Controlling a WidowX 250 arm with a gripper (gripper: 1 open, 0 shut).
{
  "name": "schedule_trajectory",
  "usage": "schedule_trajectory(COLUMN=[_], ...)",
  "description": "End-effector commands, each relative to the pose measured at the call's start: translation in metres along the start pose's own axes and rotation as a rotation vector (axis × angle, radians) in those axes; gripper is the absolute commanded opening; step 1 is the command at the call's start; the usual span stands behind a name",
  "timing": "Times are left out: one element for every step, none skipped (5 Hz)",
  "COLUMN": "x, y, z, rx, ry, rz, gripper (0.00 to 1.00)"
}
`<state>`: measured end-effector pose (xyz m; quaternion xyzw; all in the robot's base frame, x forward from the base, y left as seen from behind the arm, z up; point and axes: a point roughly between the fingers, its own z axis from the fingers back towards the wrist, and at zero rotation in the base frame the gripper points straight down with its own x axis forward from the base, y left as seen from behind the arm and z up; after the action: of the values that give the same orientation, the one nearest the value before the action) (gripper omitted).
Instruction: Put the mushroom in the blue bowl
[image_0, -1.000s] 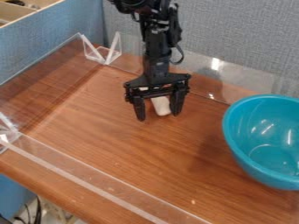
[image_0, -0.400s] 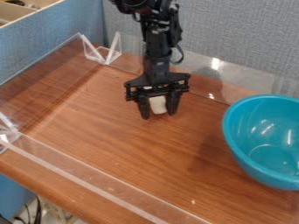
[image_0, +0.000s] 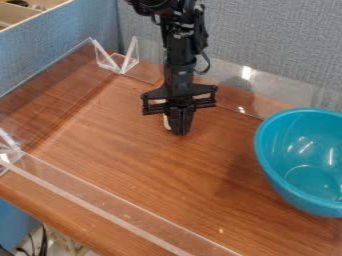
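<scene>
Near the middle of the wooden worktop (image_0: 120, 140), the black gripper (image_0: 179, 125) points straight down from its arm, its tips at or just above the surface. The jaws are pinched together beside the mushroom (image_0: 171, 121); only a sliver of its cream body shows to the left of the dark fingers. The blue bowl (image_0: 303, 160) sits on the worktop at the right edge of the view, well apart from the gripper, with its far side cut off by the frame. A low clear plastic wall (image_0: 60, 63) runs along the worktop's edges, and a blue partition (image_0: 54, 45) stands behind the left side.
</scene>
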<state>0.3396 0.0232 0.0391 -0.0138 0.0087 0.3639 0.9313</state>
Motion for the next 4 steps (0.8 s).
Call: schedule_trajectory(x=[0.008, -0.001, -0.025, -0.059], y=[-0.006, -0.012, -0.041, -0.064], z=[0.053, 0.079, 0.109, 0.116], rx=[-0.085, -0.112, -0.153, -0.169], ry=[-0.101, -0.125, -0.144, -0.13], rz=[-0.018, -0.086, -0.231, -0.373], gripper=[0.0, 0.0, 0.0, 0.0])
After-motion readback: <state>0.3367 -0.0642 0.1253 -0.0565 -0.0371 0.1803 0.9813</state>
